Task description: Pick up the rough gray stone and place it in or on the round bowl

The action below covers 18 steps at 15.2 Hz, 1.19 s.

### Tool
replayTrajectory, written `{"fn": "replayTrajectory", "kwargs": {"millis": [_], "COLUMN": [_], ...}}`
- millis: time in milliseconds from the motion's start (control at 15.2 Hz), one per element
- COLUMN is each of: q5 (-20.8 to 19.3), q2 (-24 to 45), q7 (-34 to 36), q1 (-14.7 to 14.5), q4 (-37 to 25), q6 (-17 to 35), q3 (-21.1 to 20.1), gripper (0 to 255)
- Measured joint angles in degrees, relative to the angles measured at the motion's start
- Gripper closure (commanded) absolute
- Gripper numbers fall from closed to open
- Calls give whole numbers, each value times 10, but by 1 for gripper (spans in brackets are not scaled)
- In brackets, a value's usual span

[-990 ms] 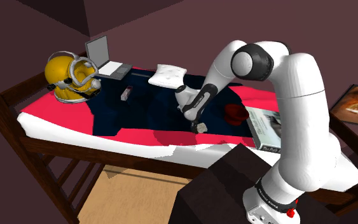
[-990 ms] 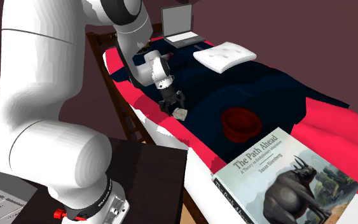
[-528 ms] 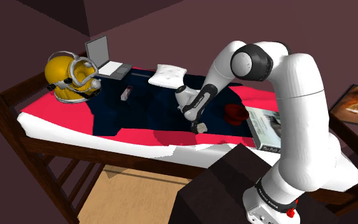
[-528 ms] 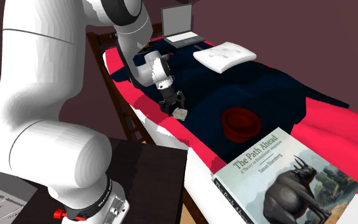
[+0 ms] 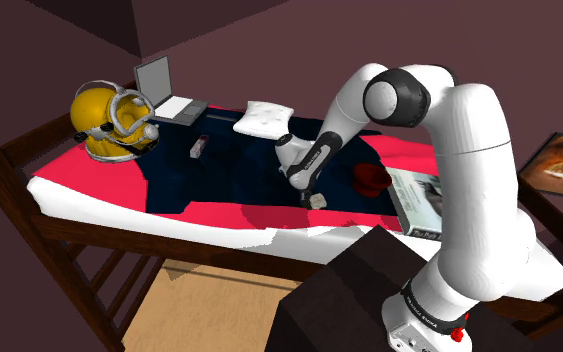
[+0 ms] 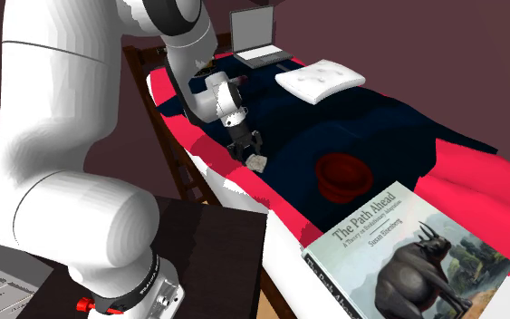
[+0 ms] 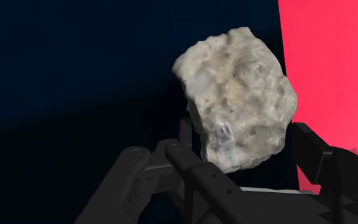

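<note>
The white arm [image 5: 461,150] reaches from its dark box stand [image 5: 354,290] over a bed [image 5: 89,185] made up with a pink sheet and a dark navy blanket [image 6: 370,127]. The jaws point down at the near side of the bed and are clamped on the stone [image 7: 238,95]. In the wrist view one black finger [image 7: 203,178] sits against one flank of the stone and its partner presses the opposite flank.

The stone is a pale grey, pitted lump. It is down at the navy blanket, close to where the blanket gives way to the pink sheet. I cannot tell whether it touches the cloth or hangs just above it.

The round bowl [image 6: 344,174] is dark red and sits on the blanket. It is apart from the stone, to the second exterior view's right, between the stone and a large book [image 6: 416,249] with a horned beast on its cover.

Farther up the bed lie a white pillow [image 5: 265,117], an open laptop [image 5: 164,90] and a yellow diving helmet [image 5: 112,122]. A small pale object [image 5: 197,148] lies on the blanket near the helmet. A framed picture [image 5: 559,165] sits at the shoulder view's right edge.
</note>
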<state>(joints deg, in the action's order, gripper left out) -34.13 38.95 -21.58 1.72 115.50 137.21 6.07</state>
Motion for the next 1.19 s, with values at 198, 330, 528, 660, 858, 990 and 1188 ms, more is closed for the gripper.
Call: {"fn": "replayTrajectory", "kwargs": {"millis": [198,330,528,660,858,990,1188], "q5": [1,3,6,8,12,15,20], "q2": [-1,-12,-33,-48,-69,-84,-102], "q7": [-2,-6,-13,-18,-27,-32,-40], "q1": [1,2,3,3,4,5,4], "q4": [-1,3,13,19,25,29,33], "q6": [-2,-8,-18,-27,-40,-50,-64], "q3": [0,-1,-2,-4,-5,-6,-9], "gripper": [255,255,255,255,255,255,255]}}
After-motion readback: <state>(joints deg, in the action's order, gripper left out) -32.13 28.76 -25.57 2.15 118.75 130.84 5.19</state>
